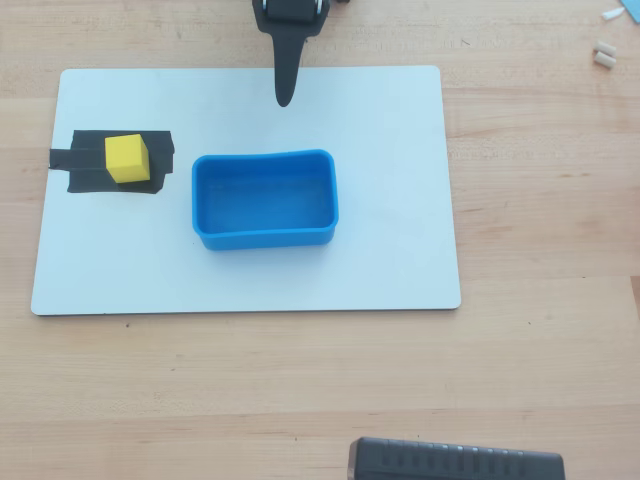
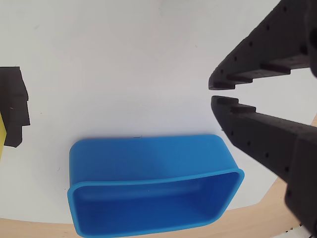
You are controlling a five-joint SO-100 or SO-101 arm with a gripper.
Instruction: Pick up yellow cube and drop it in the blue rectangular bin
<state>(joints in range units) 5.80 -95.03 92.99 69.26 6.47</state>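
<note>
In the wrist view the yellow cube (image 2: pixel 2 141) was only a sliver at the left edge, the black tape patch (image 2: pixel 14 106) cut off beside it. Overhead, the cube sat on that tape, well left of the empty blue rectangular bin (image 1: pixel 263 236) on the white board (image 1: pixel 400 200). The pincer (image 2: pixel 212 92) hung above the board's far edge, nearly closed, a thin gap, holding nothing.

Small bright yellow cube (image 1: pixel 127 159), matte, resting flat, apart to the left of blue rectangular bin (image 1: pixel 265 238) in the overhead view. Shallow tub, rounded corners, thick rim, upright, seemingly empty; only the cube's edge visible in the wrist view.
</note>
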